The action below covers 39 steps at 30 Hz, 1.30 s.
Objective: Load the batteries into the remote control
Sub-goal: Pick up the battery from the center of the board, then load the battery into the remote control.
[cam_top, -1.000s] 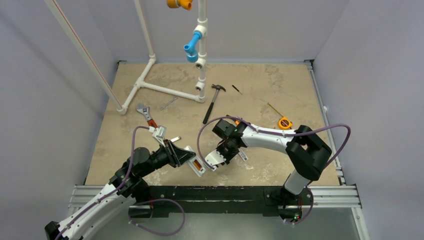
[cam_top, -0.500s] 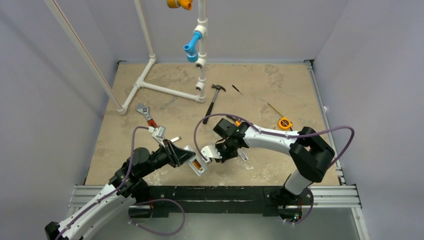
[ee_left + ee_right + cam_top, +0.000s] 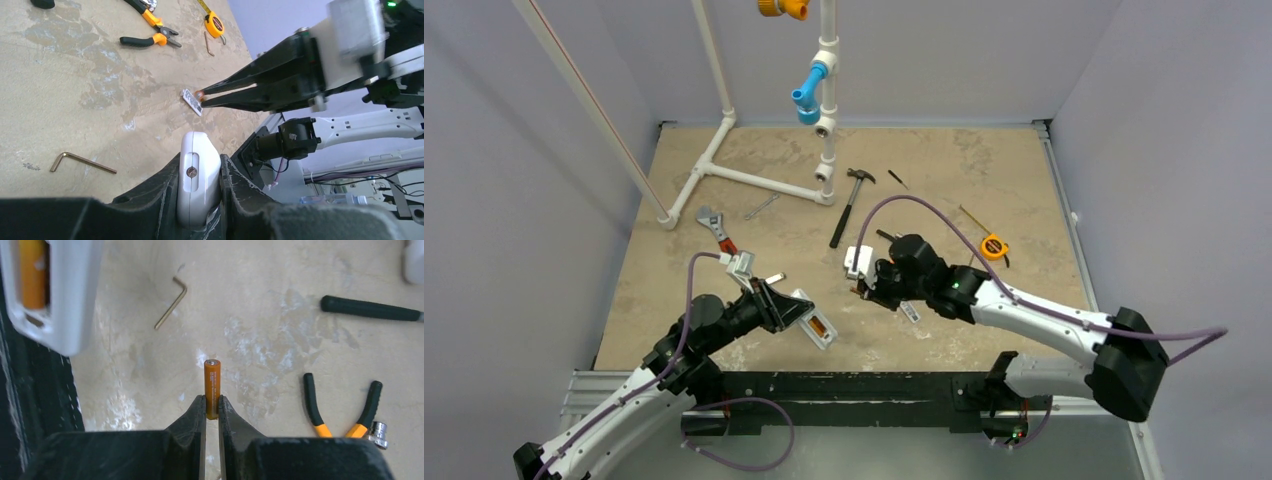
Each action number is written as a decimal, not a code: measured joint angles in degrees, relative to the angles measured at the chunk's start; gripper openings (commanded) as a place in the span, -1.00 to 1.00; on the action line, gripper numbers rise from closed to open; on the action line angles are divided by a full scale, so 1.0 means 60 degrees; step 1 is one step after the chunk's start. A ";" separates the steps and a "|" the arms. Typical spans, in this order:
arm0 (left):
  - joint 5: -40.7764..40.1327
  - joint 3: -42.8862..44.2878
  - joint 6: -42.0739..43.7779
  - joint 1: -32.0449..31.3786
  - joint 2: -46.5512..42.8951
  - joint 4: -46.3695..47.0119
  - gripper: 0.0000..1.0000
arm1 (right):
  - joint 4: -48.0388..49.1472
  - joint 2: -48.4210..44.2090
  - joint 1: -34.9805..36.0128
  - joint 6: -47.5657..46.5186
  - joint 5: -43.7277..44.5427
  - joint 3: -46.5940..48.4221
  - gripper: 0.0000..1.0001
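Right gripper (image 3: 212, 404) — jaws tight on battery (image 3: 212, 377)

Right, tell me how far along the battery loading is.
Done: one battery already sits in the remote control's open recess. In hand: the left gripper clamps the remote; the right gripper pinches a second battery, apart from the remote. Left: seat that one.

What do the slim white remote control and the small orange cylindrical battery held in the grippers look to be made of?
The slim white remote control: hard moulded plastic, smooth with a faint sheen; rounded edges and a moulded slot suggest it. The small orange battery: glossy printed wrap, probably film over a metal can; its silvery end cap looks like bare metal.
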 measured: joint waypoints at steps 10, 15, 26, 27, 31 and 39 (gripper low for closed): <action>-0.0579 0.0000 -0.0769 0.0004 0.0878 0.0831 -1.00 | 0.2878 -0.2823 0.0168 0.5632 0.1344 -0.0776 -1.00; -0.0856 0.0000 -0.1417 0.0000 0.1293 0.1552 -1.00 | 0.2925 -0.2422 0.1377 0.6226 0.1938 -0.0579 -1.00; -0.1071 0.0117 -0.2102 0.0004 0.1450 0.1636 -1.00 | 0.3384 -0.1406 0.3355 0.5468 0.3158 -0.0579 -1.00; -0.1071 0.0117 -0.2124 0.0000 0.1450 0.1636 -1.00 | 0.3417 -0.1326 0.3388 0.5421 0.3224 -0.0579 -1.00; -0.1082 0.0120 -0.2215 0.0004 0.1446 0.1621 -1.00 | 0.3432 -0.1016 0.3479 0.5249 0.3570 -0.0576 -1.00; -0.1107 0.0120 -0.2248 0.0004 0.1446 0.1581 -1.00 | 0.3464 -0.0998 0.3581 0.5005 0.4291 -0.0576 -1.00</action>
